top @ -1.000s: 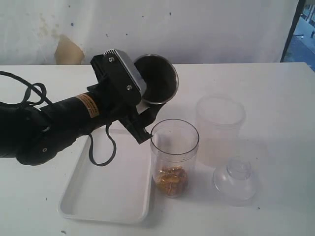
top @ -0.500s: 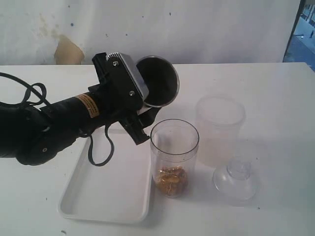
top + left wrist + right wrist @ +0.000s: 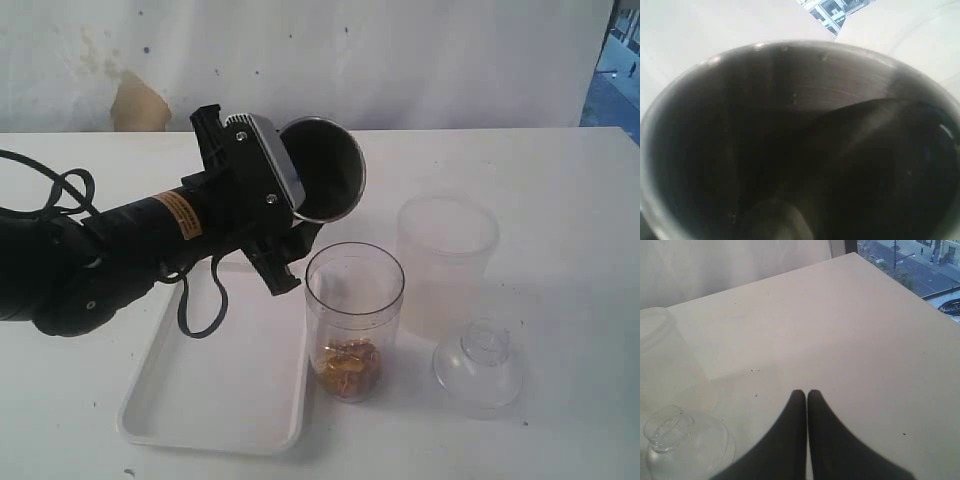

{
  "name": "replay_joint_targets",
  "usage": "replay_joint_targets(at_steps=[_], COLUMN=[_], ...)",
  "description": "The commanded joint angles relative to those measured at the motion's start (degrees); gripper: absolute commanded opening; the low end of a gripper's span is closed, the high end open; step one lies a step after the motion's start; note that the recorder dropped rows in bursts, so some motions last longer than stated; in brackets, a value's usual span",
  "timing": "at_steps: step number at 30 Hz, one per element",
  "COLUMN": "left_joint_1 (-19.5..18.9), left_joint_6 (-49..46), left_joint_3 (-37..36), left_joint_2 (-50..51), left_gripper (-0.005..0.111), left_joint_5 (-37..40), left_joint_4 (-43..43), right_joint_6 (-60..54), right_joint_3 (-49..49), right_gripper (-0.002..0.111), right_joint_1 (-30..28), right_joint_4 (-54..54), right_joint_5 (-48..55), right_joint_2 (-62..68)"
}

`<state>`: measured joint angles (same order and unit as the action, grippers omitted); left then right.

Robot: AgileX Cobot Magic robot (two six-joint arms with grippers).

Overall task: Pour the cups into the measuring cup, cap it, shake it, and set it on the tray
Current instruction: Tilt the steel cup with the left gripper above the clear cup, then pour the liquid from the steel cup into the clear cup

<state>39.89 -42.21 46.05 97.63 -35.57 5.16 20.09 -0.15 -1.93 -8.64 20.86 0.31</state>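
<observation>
Now: steel tumbler tipped by measuring cup

White tabletop (image 3: 560,200) carries everything. Tray (image 3: 200,400) lies flat at left, nothing in it. Left gripper (image 3: 298,232) is clamped on the steel tumbler (image 3: 325,165), held in the air, tilted, mouth toward the camera, up-left of the measuring cup's rim. Frosted container (image 3: 447,262) stands upright at right. Measuring cup (image 3: 354,320) stands upright just beside the tray's right edge, golden-brown pieces (image 3: 347,368) at the bottom. Dome lid (image 3: 478,362) sits in front of the frosted container. Right gripper (image 3: 807,405) fingers are together, holding nothing, above bare tabletop.

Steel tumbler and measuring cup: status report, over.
Left gripper holding steel tumbler, tipped, liquid inside. Right gripper shut, holding nothing. Measuring cup upright, golden bits at bottom, mouth unobstructed.
</observation>
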Motion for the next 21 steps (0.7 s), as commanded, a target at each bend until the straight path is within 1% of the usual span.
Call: replay_joint_targets(at_steps=[1, 6, 21], left_joint_1=[0.06, 0.06, 0.06], left_joint_6=[-1.66, -5.76, -10.12], left_joint_3=[0.77, 0.77, 0.77], left_joint_2=[-1.23, -1.23, -1.23], left_gripper=[0.000, 0.000, 0.000], left_joint_5=[-3.90, -3.90, -3.90], left_joint_4=[0.91, 2.25, 2.36], right_joint_6=[0.08, 0.08, 0.08], right_joint_3=[0.15, 0.15, 0.15], right_gripper=[0.000, 0.000, 0.000], right_joint_1=[0.20, 0.20, 0.20], right_joint_4=[0.01, 0.01, 0.01], right_joint_5=[-0.58, -0.58, -0.58], right_joint_2=[-0.31, -0.31, -0.31])
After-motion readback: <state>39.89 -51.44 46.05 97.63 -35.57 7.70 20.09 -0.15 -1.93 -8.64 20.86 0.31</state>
